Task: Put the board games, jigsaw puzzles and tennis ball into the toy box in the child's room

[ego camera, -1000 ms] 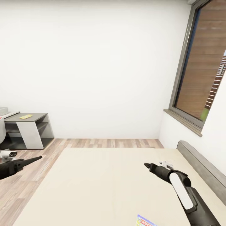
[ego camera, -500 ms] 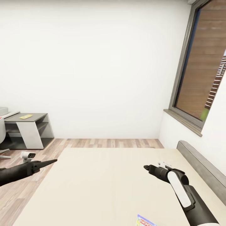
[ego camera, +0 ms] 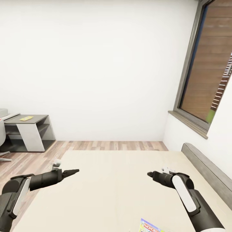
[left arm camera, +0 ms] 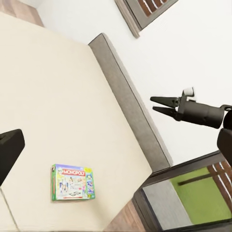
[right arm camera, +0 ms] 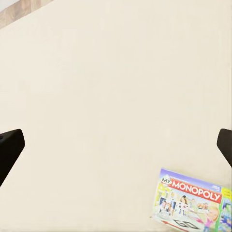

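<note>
- While both arms hover above the bed, the Monopoly board game lies flat near its near edge, toward the headboard side.
- Right pincer, the nearer one, is spread open and empty; the game sits below and behind its tips.
- Left pincer: empty; how far open, cannot tell.
- Long axis runs roughly across the right pincer's fingers.

- Bed: plain beige mattress, grey headboard.
- Board game, by the bed's near edge: busy multicoloured cover, red "Monopoly" banner, blue and green borders.
- Left claw and right claw: black; arms dark with white panels.
- Walls: white.
- Floor: wood planks, mixed brown and grey.
- Window frame: dark grey.
- Cabinet: dark grey top, white front, a yellow sheet on top.
</note>
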{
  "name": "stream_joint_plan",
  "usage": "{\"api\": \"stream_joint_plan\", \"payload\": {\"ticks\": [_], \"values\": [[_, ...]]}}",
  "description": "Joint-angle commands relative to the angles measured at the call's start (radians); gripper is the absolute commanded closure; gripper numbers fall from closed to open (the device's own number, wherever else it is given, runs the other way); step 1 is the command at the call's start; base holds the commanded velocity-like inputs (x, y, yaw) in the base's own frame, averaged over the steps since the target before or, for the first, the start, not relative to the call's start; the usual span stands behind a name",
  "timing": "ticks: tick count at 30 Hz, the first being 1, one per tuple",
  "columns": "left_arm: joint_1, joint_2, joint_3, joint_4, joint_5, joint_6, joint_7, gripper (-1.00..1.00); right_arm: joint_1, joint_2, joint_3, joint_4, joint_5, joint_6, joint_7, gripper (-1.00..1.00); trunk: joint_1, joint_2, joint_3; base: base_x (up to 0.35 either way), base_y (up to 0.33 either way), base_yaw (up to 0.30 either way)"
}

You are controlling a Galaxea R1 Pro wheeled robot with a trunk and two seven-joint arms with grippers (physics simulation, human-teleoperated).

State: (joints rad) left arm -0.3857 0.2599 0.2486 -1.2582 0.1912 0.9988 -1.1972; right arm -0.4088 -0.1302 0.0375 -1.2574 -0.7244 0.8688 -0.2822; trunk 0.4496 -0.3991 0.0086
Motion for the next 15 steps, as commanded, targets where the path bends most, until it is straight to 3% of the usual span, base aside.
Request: {"api": "stream_joint_plan", "payload": {"ticks": [1,15], "values": [[-0.002,-0.002,-0.002,0.0,0.002,0.007,0.011,-1.0,-0.001,-0.002,0.001,-0.001,-0.011,0.013,-0.011,-1.0,0.0,-0.001,-0.002,0.0,0.0,0.0],[-0.004,0.0,-0.006,-0.001,0.003,0.01,0.03,-1.0,-0.053,0.001,-0.002,0.061,-0.014,0.069,-0.03,-1.0,0.0,-0.001,-0.025,0.0,0.0,0.0]]}}
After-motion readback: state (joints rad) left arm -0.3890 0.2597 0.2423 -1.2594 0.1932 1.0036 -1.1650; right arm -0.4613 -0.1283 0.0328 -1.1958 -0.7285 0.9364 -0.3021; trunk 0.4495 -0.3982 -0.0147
